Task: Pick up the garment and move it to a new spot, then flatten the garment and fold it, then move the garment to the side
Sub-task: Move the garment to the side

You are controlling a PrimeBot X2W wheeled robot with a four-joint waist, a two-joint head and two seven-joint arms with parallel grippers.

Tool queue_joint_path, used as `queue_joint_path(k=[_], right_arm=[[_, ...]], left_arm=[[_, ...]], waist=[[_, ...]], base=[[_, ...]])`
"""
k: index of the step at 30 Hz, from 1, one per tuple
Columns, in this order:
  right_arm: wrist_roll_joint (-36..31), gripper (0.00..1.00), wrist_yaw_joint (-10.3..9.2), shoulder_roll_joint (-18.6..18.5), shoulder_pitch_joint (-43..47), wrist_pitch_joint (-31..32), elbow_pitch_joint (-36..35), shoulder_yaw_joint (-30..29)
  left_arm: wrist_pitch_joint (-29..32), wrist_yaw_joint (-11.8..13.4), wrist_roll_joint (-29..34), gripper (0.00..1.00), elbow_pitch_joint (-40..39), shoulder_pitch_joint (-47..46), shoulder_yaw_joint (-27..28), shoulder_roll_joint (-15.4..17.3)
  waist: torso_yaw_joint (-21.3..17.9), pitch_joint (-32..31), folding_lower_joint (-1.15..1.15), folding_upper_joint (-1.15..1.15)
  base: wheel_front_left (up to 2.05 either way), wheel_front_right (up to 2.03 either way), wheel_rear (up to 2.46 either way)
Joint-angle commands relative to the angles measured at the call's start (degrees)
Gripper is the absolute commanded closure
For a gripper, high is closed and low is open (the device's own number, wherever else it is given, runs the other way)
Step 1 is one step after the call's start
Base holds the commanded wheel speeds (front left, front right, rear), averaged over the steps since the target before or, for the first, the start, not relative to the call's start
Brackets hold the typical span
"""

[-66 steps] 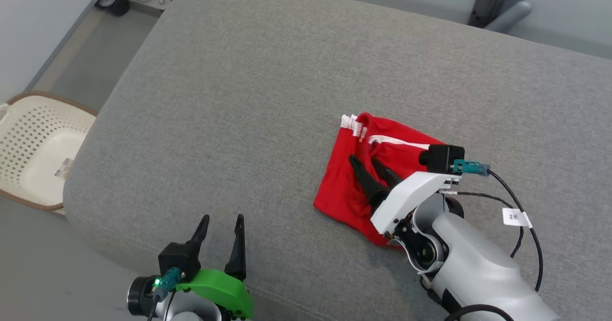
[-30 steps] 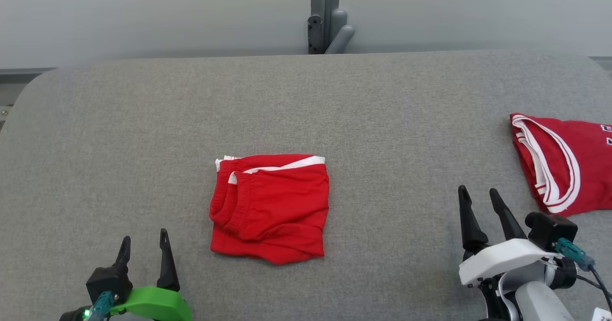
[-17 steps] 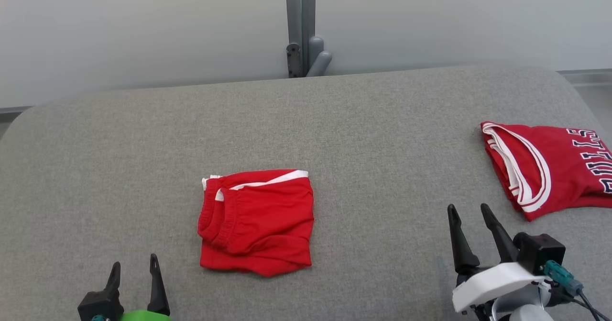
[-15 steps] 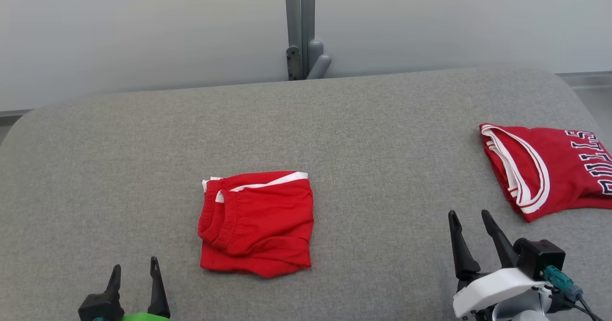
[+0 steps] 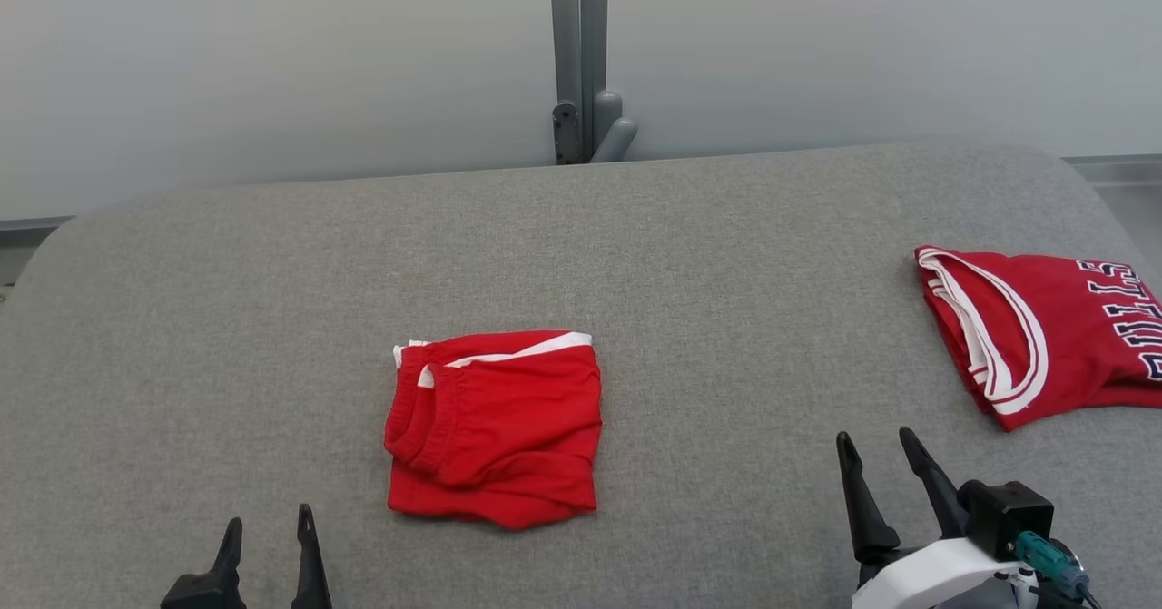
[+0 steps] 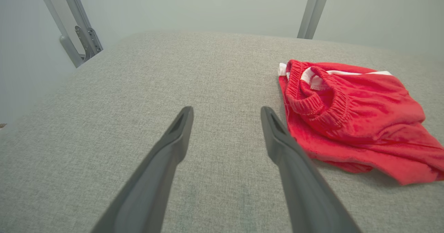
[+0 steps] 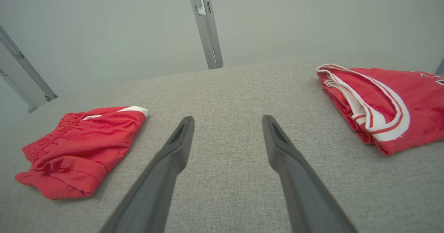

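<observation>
Shorts (image 5: 495,427) lie folded mid-cushion (image 5: 726,255), with nothing touching them. Left gripper (image 5: 270,516) and right gripper (image 5: 875,435) are both spread wide and empty, at the near edge either side of the shorts. Jersey (image 5: 1044,328) sits folded at far right.

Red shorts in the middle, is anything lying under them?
The red shorts lie folded directly on the grey cushion, which shows all around them. Nothing pokes out from their edges, but the patch beneath the cloth is covered.
</observation>
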Motion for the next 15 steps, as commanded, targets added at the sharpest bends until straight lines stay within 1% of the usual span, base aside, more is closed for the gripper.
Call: queue_joint_path(k=[1,4,5,9,13,14,15], right_arm=[[-0.21,0.0,-0.02,-0.17,0.31,-0.08,-0.31,0.07],[-0.05,0.0,-0.02,-0.18,0.0,-0.08,-0.41,0.17],[-0.91,0.0,-0.02,-0.15,-0.29,-0.08,-0.52,0.67],[-0.4,0.0,-0.02,-0.15,-1.65,-0.08,0.4,2.55],[1.07,0.0,-0.02,-0.16,-4.29,-0.08,2.24,5.7],[2.19,0.0,-0.02,-0.18,-6.0,-0.08,4.06,7.1],[2.78,0.0,-0.02,-0.18,-7.24,-0.08,5.12,7.89]], left_arm=[[-0.13,-0.16,-0.3,0.0,-0.15,0.97,-0.23,0.23],[-0.12,-0.19,-0.24,0.0,-0.29,0.49,-0.59,0.24],[-0.12,-0.27,-0.34,0.0,-0.36,0.2,-0.88,0.23],[-0.12,-0.51,-1.95,0.0,-0.84,-1.03,-2.47,0.23],[-0.12,-0.61,-3.45,0.0,-1.22,-2.43,-5.26,0.24],[-0.12,-0.68,-3.63,0.0,-1.35,-2.97,-6.71,0.24],[-0.12,-0.64,-3.85,0.0,-1.54,-3.58,-7.41,0.23]], waist=[[0.19,0.43,0.0,0.01],[0.48,0.99,0.0,0.01],[0.72,1.38,0.0,0.01],[2.71,3.34,0.0,0.01],[6.32,5.77,0.0,0.01],[8.72,7.34,0.0,0.01],[9.91,8.4,0.0,0.01]], base=[[0.0,0.0,0.0],[0.0,0.0,0.0],[0.0,0.0,0.0],[0.0,0.0,0.0],[0.0,0.0,0.0],[0.0,0.0,0.0],[0.0,0.0,0.0]])
